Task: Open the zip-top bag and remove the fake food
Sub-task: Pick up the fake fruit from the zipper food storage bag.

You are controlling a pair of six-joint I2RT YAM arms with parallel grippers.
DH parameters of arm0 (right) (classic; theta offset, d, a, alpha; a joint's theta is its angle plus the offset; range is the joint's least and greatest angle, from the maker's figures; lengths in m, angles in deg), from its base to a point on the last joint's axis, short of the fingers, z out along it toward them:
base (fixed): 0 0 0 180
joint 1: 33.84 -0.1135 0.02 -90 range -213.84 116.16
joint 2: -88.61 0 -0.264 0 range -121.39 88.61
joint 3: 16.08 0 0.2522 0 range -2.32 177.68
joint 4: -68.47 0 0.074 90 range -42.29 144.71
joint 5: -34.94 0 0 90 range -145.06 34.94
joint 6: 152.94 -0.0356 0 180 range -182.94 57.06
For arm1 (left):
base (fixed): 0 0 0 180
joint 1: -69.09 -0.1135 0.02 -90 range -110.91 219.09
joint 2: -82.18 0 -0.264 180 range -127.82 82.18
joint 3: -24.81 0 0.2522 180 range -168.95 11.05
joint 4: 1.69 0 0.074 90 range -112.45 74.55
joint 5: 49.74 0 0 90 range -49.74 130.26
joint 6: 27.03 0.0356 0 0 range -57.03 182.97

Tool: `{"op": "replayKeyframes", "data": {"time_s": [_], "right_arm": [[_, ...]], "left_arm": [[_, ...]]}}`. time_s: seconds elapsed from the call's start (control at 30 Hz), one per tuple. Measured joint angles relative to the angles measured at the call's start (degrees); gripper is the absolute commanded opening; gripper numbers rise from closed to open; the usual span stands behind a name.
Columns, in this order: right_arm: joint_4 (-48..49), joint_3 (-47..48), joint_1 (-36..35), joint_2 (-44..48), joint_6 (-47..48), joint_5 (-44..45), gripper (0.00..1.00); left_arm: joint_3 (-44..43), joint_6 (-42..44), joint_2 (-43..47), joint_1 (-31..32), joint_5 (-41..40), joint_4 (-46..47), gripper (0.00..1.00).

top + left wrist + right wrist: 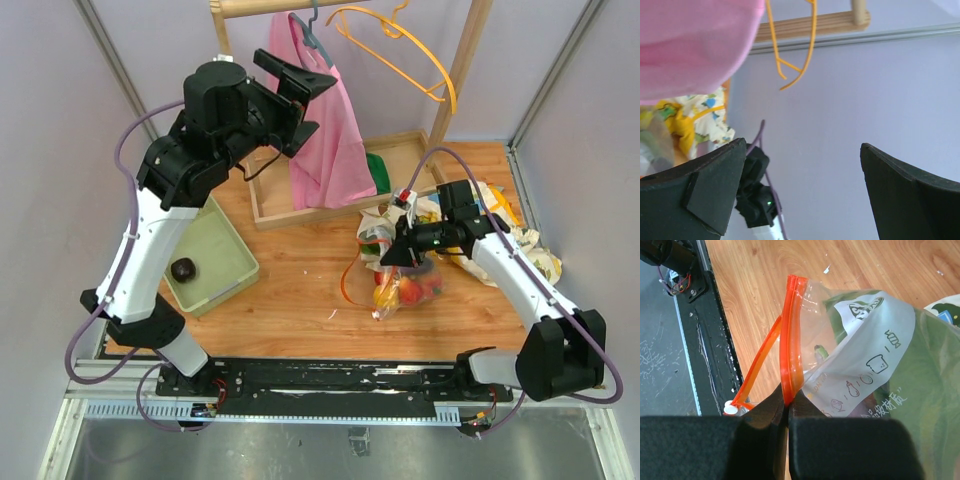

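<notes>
A pale wooden table top is seen inside lilac walls, with a wooden rack at the rear; a pink cloth and a thin orange wire hanger are hung from it. On the left, a pale green plastic tray is set on the wood, and a dark rounded piece is held in it.

Right of centre, the clear crinkly zip-top bag is found. Its orange-red zipper strip is pinched by the right gripper, whose fingers are pressed tight together on it. A second, thinner band of the strip is seen peeling off to one side, so the mouth is parted there. From above, the bag's long axis is run from its mouth toward the right, and the orange mouth loop is turned toward the left half of the table. The small red and yellow fake food is bunched in the bag's closed end. Whether that end is resting on the wood cannot be told.

A white-and-yellow dinosaur-print cloth is crumpled just behind the bag.

The left gripper is raised high by the pink cloth, its fingers spread wide with nothing between them.
</notes>
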Motion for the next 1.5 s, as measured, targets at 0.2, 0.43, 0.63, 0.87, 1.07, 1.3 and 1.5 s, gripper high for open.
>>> {"op": "replayKeyframes", "data": {"time_s": [0.2,0.43,0.63,0.87,1.07,1.3,1.5], "right_arm": [[-0.1,-1.8,1.1,2.1,0.4,0.4,0.02],[-0.1,-2.6,3.3,3.3,0.6,0.5,0.02],[-0.2,-2.7,3.4,3.4,0.9,0.5,0.02],[-0.1,-3.2,5.0,4.2,1.0,0.5,0.02],[-0.1,-3.2,5.1,4.6,1.0,0.4,0.02],[0.0,-3.5,5.1,5.3,1.0,-0.2,0.03],[0.4,-3.9,5.1,5.3,1.0,-0.6,0.03]], "left_arm": [[-7.8,-0.1,-3.4,0.3,1.7,1.4,0.99],[-7.7,-0.1,-5.4,1.0,4.0,5.0,0.99],[-7.7,0.3,-6.8,1.0,5.8,8.2,0.99],[-7.0,3.4,-7.7,1.0,8.3,14.6,0.99],[15.1,12.0,1.2,1.0,10.3,25.1,0.99],[62.4,19.4,20.9,-1.7,18.2,53.8,0.99],[79.2,20.4,26.0,-2.4,26.6,70.1,0.9]]}}
